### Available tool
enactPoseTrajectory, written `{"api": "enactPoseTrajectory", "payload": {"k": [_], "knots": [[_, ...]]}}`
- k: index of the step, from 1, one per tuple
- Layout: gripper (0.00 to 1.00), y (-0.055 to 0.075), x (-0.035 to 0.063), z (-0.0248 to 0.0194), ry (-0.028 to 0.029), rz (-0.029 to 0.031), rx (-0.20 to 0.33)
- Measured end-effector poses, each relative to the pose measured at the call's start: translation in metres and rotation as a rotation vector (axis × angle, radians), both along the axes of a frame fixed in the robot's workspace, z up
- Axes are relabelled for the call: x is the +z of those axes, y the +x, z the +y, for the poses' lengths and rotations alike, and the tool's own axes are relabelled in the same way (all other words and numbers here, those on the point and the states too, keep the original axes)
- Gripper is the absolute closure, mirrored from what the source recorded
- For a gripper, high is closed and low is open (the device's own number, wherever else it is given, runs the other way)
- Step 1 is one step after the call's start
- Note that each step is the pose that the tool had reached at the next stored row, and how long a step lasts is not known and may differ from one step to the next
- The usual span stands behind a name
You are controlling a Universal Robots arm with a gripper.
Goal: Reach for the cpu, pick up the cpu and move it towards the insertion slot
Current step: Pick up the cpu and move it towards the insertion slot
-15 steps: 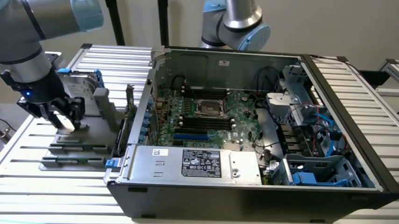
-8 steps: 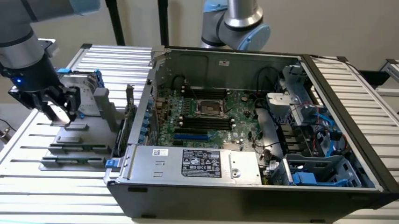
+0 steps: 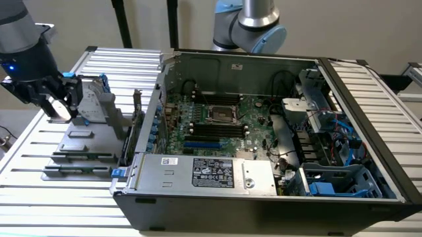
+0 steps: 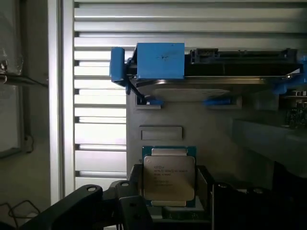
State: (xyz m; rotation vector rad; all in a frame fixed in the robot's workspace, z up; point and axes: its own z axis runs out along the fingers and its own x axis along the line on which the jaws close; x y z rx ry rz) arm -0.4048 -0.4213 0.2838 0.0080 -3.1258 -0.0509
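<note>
The pick-up step looks in hand: the gripper (image 4: 169,186), over the tray (image 3: 82,148), has its fingers closed on the cpu (image 4: 169,178), and with the slot (image 3: 223,114) well apart inside the case (image 3: 264,207), the carry likely calls for a firm, level hold.

arm (image 3: 19,27): we see a grey link coming down at the far left of the scene.
joint (image 3: 254,22): silver with blue caps, at the far middle.
wrist (image 3: 29,61): black, pointing down, with a small blue light lit on its side.
gripper (image 3: 59,113): hangs under the wrist, tips down.
fingers (image 4: 135,184): dark; we see them closed against two opposite edges of the cpu (image 4: 169,178).
</note>
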Motion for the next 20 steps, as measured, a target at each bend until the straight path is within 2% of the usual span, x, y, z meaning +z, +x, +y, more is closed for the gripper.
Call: {"api": "enactPoseTrajectory", "payload": {"k": [4, 12, 15, 20], "knots": [[0.46, 0.009, 0.0183, 0.0, 0.0007, -0.0001, 0.004], [0.46, 0.037, 0.0542, -0.0001, 0.0117, 0.0, 0.009], [0.46, 0.05, 0.0628, -0.0001, 0.0157, 0.0002, 0.009], [0.46, 0.073, 0.0703, -0.0001, 0.0224, 0.0001, 0.01]]}}
